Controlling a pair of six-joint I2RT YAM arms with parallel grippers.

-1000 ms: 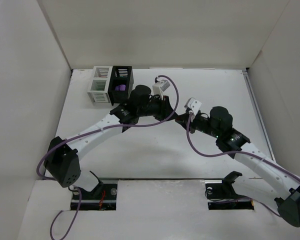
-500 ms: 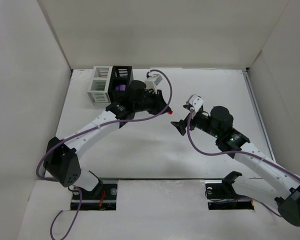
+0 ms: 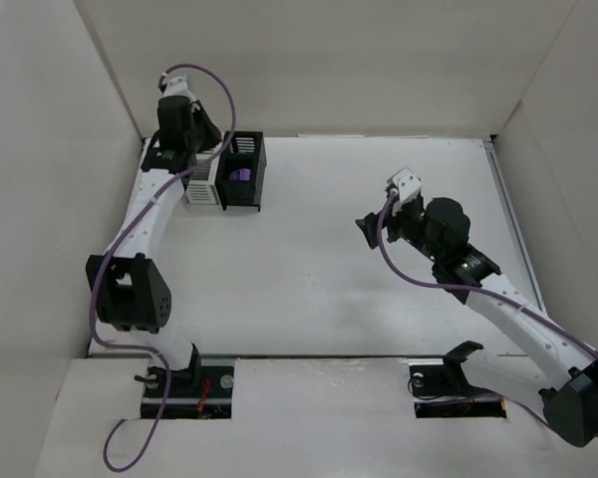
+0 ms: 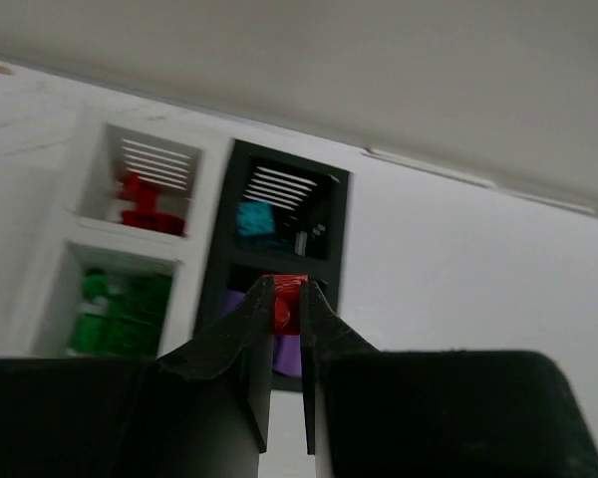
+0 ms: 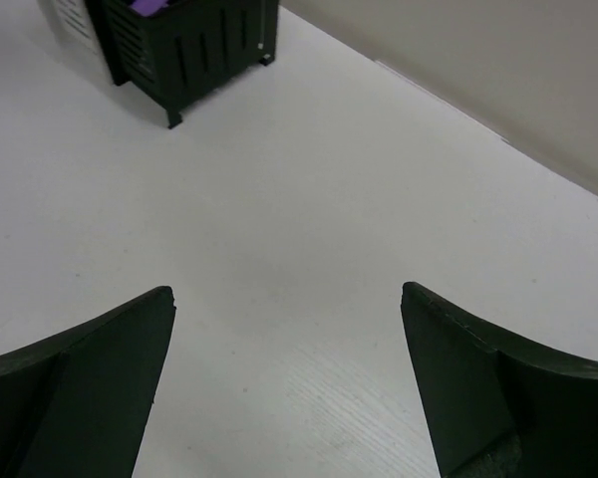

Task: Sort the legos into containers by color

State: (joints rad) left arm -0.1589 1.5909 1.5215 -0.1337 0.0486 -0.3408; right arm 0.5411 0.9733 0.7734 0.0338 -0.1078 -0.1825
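- Since a second ago the left arm has swung from the middle of the table (image 3: 309, 279) to its far left corner — its wrist now hangs over the containers. The right arm has drawn back a little to the right, and its jaws have gone from nearly closed to wide.
- The white container (image 3: 203, 189) and the black container (image 3: 249, 185) stand joined side by side near the back wall. From above, the left wrist covers much of the white one.
- In the left wrist view each box shows two compartments: red bricks (image 4: 140, 199) in the far white one, green bricks (image 4: 120, 314) in the near white one, a teal brick (image 4: 254, 219) in the far black one and purple bricks (image 4: 231, 299) in the near black one.
- The fingers hide part of that near black compartment.
- A purple cable (image 3: 219, 95) loops off the left wrist, close to the side wall.
- The left gripper (image 4: 284, 307) is pinched narrow on a red lego (image 4: 289, 289), clamped at the very fingertips. In the wrist view the lego lines up with the black container's middle divider; how high it hangs above the box I cannot tell.
- The right gripper (image 5: 286, 292) stands wide and holds nothing — only bare table shows between its fingers, with the black container well off at the upper left of its view.
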